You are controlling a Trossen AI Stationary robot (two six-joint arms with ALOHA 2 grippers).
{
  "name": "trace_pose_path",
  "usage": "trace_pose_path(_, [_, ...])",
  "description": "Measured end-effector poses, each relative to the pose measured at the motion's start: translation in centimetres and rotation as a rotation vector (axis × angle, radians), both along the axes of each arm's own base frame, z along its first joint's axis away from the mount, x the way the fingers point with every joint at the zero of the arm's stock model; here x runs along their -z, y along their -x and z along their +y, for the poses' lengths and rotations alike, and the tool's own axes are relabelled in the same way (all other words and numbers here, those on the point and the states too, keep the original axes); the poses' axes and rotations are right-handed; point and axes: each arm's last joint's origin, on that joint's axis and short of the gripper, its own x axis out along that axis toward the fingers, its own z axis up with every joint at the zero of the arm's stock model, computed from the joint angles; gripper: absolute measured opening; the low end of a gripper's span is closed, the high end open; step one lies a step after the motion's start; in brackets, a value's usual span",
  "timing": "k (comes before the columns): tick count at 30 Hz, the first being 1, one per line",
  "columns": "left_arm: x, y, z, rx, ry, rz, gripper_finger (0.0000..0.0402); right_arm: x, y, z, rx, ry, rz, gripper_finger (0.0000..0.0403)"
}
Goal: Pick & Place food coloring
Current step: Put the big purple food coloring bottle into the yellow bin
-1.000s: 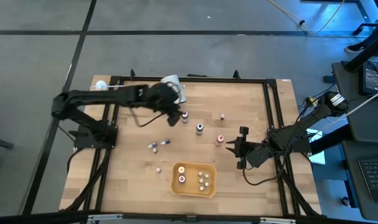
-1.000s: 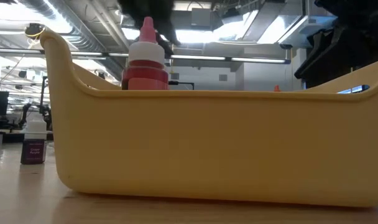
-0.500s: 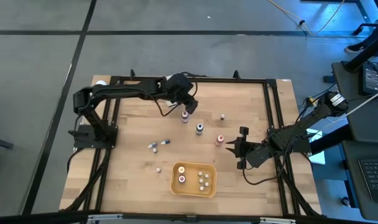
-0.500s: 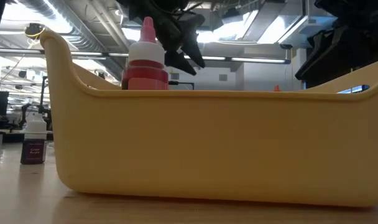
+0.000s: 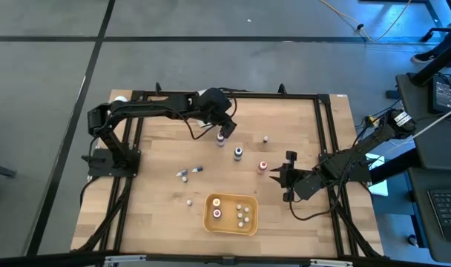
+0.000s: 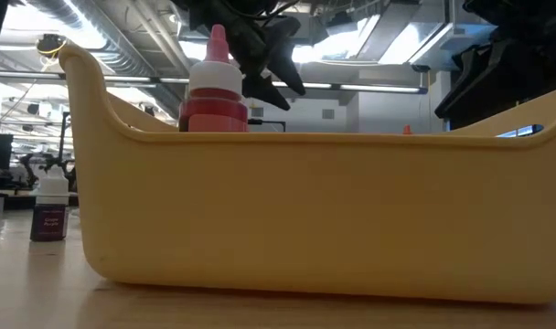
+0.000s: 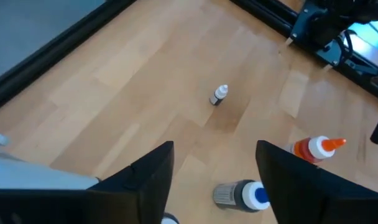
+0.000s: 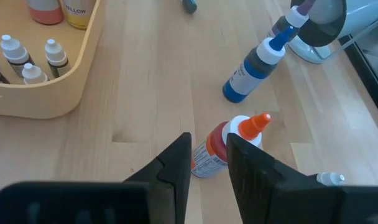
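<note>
Several tiny food coloring bottles stand or lie on the wooden table. A purple-capped one, a blue-capped one, an orange-capped one and a small white-capped one stand upright. Two more lie on their sides. A yellow tray holds several others. My left gripper is open and hovers just above the purple-capped bottle, whose cap barely shows in the left wrist view. My right gripper is open by a narrow gap, close beside the orange-capped bottle on its right-edge side.
Another small bottle stands left of the tray. In the low view the tray wall fills the picture, with a purple-labelled bottle beside it. A white ball sits at the far left corner. A black frame borders the table.
My left gripper has gone a little toward the table's far right, from beside the purple-capped bottle to above it. Its arm has straightened and now covers the white roll. Its fingers have moved lower and to the right in the low view. The bottles and the right arm have kept still.
</note>
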Motion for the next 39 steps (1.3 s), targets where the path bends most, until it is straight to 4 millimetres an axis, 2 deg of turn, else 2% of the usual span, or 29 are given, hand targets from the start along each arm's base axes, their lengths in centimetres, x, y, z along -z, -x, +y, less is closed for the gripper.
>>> trace_pose_path(5, [0.0, 0.0, -0.1, -0.007, 0.046, -0.008, 0.0252, 0.0, 0.0, 0.0, 0.0, 0.0, 0.0, 0.0104])
trace_pose_path(12, [0.3, 0.1, -0.4, 0.006, 0.124, 0.003, 0.025, 0.0, 0.0, 0.0, 0.0, 0.0, 0.0, 0.0104])
trace_pose_path(16, [0.5, 0.5, -0.5, 0.021, 0.153, 0.065, 0.025, 0.0, 0.0, 0.0, 0.0, 0.0, 0.0, 0.0104])
trace_pose_path(22, [0.1, 0.7, -1.6, -0.011, 0.037, 0.259, 0.0249, 0.0, 0.0, 0.0, -0.005, 0.008, 0.002, 0.0103])
trace_pose_path(26, [-0.1, 0.2, -2.1, -0.003, -0.017, 0.27, 0.0249, 0.0, 0.0, 0.0, -0.015, 0.021, 0.003, 0.0103])
trace_pose_path(32, [1.8, 0.0, -1.6, -0.044, 0.049, 0.36, 0.0249, 0.0, 0.0, 0.0, -0.014, 0.02, 0.002, 0.0103])
trace_pose_path(39, [5.2, -1.2, -1.5, -0.009, 0.056, 0.477, 0.0249, 0.0, 0.0, 0.0, -0.014, 0.023, 0.006, 0.0103])
